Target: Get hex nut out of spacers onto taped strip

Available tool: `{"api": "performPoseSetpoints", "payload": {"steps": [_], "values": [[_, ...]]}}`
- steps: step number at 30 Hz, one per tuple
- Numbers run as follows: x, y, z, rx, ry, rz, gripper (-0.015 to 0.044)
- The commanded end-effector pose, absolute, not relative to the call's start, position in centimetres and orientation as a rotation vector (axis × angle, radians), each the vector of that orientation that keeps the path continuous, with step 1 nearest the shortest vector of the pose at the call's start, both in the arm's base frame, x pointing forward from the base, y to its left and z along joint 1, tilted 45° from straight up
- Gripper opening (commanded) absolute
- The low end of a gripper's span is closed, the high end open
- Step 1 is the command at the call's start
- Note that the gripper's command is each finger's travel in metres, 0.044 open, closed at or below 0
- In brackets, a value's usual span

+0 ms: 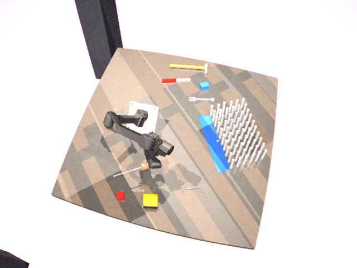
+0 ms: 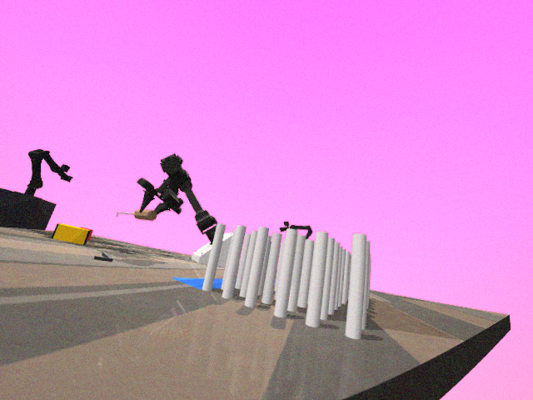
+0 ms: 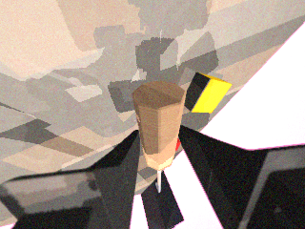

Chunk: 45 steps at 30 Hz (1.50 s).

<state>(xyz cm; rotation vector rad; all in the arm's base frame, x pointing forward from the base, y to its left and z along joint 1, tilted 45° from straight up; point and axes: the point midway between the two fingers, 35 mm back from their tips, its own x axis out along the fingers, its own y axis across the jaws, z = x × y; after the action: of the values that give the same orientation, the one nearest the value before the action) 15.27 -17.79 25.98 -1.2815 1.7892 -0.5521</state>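
Note:
My gripper (image 1: 147,165) (image 2: 148,212) (image 3: 158,132) is shut on the wooden handle of a hook tool (image 1: 144,166) (image 2: 141,214) (image 3: 157,107). The tool is held above the table, its thin shaft pointing away from the spacers to a small bent tip. The nut (image 1: 217,140) shows as a tiny pale ring on the blue taped strip (image 1: 213,147) (image 2: 193,282), close to its spacer-side edge. The white spacers (image 1: 211,109) (image 2: 354,284) stand in rows beside the strip, far from my gripper. The nut is not visible in the wrist view.
A yellow block (image 1: 150,199) (image 2: 71,233) (image 3: 212,95), a red cube (image 1: 120,196) and a hex key (image 1: 201,188) (image 2: 103,258) lie on the near side. A wrench (image 1: 201,99), blue block (image 1: 204,85), red-handled tool (image 1: 168,80) and hammer (image 1: 187,66) lie at the back.

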Motion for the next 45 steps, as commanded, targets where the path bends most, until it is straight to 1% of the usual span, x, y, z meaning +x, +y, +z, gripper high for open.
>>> {"api": "performPoseSetpoints", "payload": {"steps": [1, 45], "values": [[15.3, -17.9, 25.7, -1.282, 1.793, -0.545, 0.0000], [15.8, -19.5, 23.6, -1.260, 1.795, -0.532, 0.0000]]}}
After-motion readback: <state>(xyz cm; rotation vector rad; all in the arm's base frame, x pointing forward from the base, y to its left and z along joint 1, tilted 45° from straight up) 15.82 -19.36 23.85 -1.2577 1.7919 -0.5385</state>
